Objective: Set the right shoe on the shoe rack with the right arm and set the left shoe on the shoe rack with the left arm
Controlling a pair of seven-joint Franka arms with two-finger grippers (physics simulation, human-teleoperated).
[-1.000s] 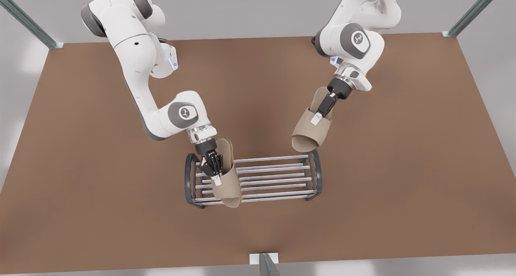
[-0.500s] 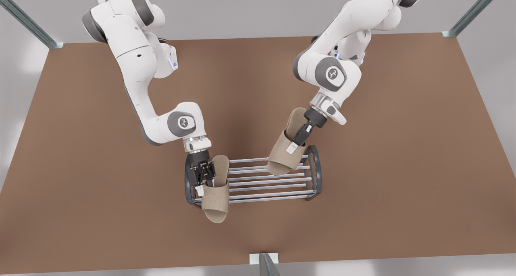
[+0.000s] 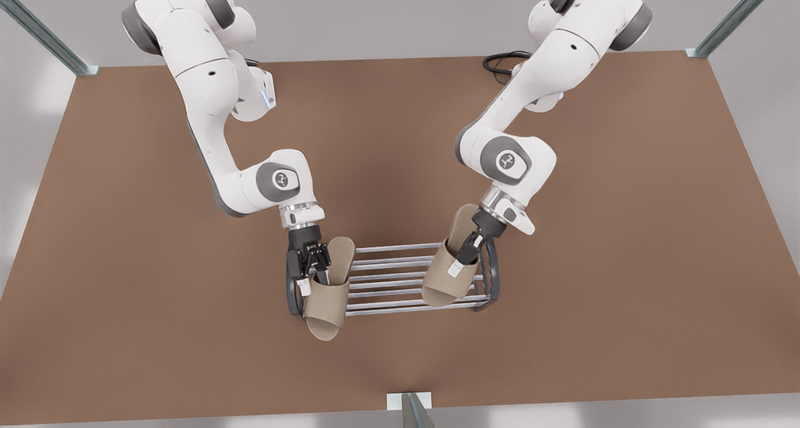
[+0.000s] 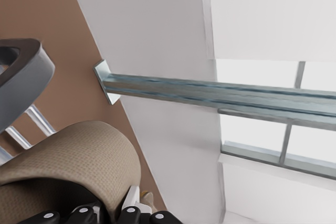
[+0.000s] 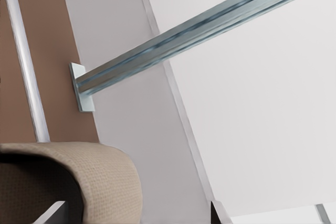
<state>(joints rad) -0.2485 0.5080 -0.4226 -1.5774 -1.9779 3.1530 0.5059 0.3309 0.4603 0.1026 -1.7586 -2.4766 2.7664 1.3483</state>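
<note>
Setting both slippers down flat is the step in hand, as I judge it. The low shoe rack of silver metal bars (image 3: 387,260), with dark grey arched end frames, stands in the lower centre of the front view on the brown table (image 3: 625,228).

The beige woven right shoe (image 3: 325,303) is at the rack's end on the front view's left, and its toe hangs past the front bar. The right gripper (image 3: 310,272) is clamped on its upper band. You should keep this shoe where it is on the rack, as it only needs to be let go.

The beige left shoe (image 3: 445,278) is over the bars, just beside the end frame on the front view's right. The left gripper (image 3: 467,253) pinches its band. Lower it gently and mind that arch.

Open each claw only when its sole rests.
</note>
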